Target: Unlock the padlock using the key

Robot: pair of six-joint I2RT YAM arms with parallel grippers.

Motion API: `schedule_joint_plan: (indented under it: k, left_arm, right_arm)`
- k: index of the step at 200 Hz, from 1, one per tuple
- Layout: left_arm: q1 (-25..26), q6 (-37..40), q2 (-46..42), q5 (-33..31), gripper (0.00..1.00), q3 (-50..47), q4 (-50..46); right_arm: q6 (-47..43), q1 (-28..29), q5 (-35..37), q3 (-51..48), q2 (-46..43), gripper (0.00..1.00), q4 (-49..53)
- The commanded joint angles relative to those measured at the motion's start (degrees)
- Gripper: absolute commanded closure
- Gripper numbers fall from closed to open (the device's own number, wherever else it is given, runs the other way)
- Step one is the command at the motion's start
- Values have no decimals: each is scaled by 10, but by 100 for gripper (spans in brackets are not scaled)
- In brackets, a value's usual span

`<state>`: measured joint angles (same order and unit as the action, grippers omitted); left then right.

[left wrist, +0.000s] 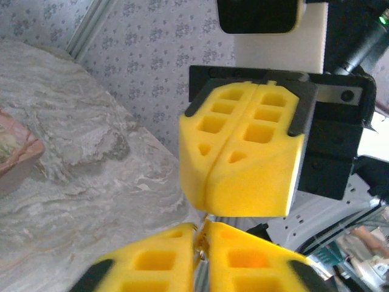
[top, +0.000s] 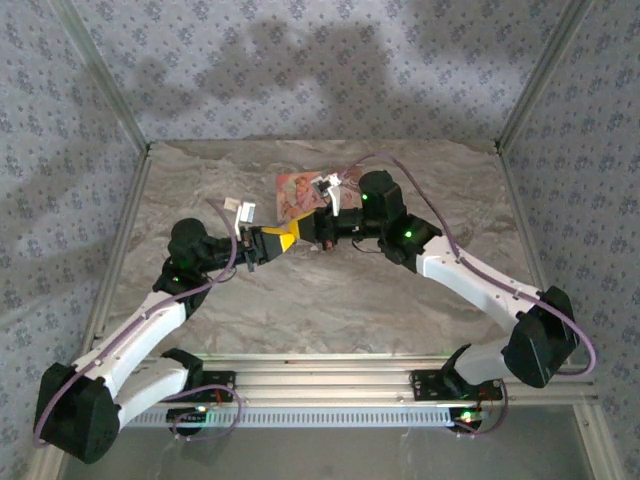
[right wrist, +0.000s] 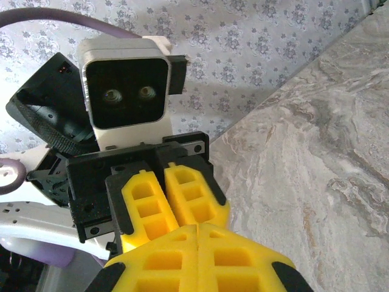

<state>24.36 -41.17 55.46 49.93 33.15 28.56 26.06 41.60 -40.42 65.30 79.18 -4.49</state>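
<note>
Left gripper [left wrist: 199,230] and right gripper [right wrist: 197,230] tip-to-tip above table [top: 330,300] — both finger pairs pressed together — anything pinched, can't tell.

A grey marble-veined worktop [top: 330,300] is stretching out to a far wall [top: 330,115] and side walls [top: 50,200] wearing pale blue-grey flowered covering, silver metal posts [top: 100,75] are rising at the far corners, and soft shadows [top: 290,60] are falling across the far wall.

Overhead rear view; close, mutually opposed wrist views.
</note>
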Motion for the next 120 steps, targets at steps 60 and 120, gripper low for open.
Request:
schedule_joint_plan:
  k: [60, 120]
  left_arm:
    - [-7, 33, -23, -33, 100, -8, -41]
    - [-12, 114, -56, -107, 100, -14, -205]
  right_arm:
    - [37, -8, 69, 3, -22, 54, 16]
    - [17, -15, 274, -8, -31, 34, 178]
